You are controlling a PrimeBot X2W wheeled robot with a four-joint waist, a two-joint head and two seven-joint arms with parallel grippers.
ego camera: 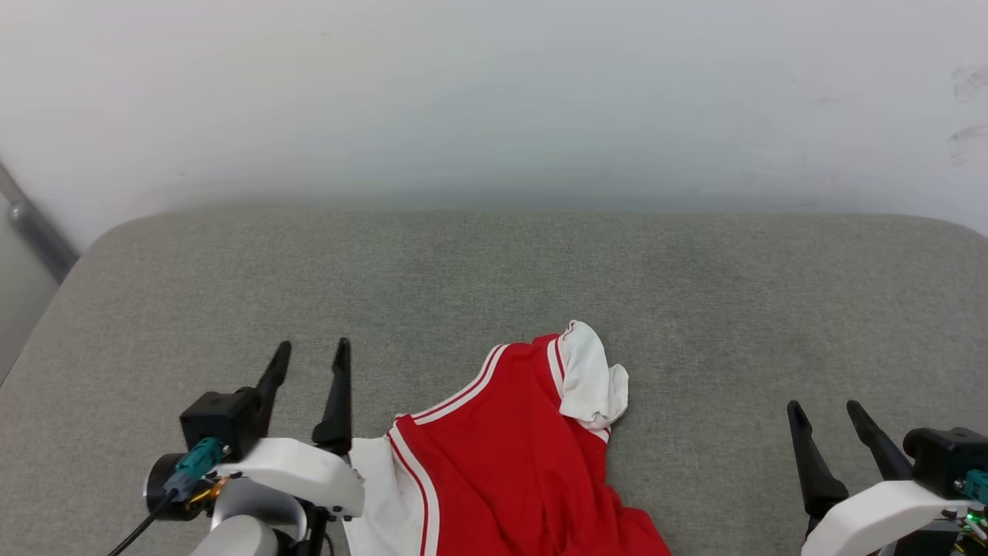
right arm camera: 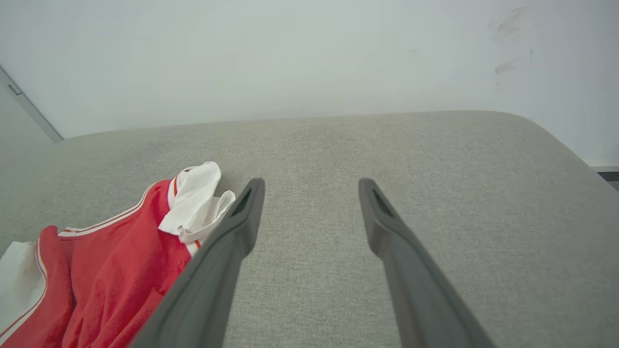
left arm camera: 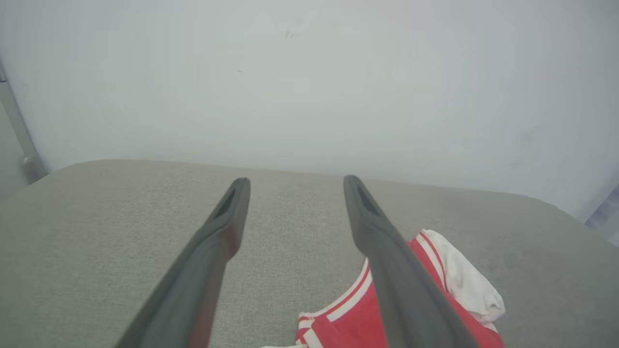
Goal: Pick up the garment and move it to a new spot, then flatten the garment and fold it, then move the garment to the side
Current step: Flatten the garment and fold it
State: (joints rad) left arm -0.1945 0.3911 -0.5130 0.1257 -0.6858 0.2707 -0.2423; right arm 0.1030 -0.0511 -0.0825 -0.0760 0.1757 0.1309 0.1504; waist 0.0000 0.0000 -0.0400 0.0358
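Left pincer (ego camera: 312,349) and right pincer (ego camera: 823,409) are hovering spread, empty, either side of the garment (ego camera: 509,440); flattening is calling for pinching opposite sleeves evenly.

A: Support surface?
B: Padded top (ego camera: 494,262), grey woven fabric, both far corners rounded. Its far edge runs straight along the wall.
A: Wall?
B: Wall (ego camera: 494,93) plain white, matte, directly behind that far edge. Dark scuff marks (ego camera: 969,81) on it above the far right corner.
A: Left side?
B: Grey metal bar (ego camera: 35,224), slanted, just past the far left corner. Light even and diffuse; shadows soft.
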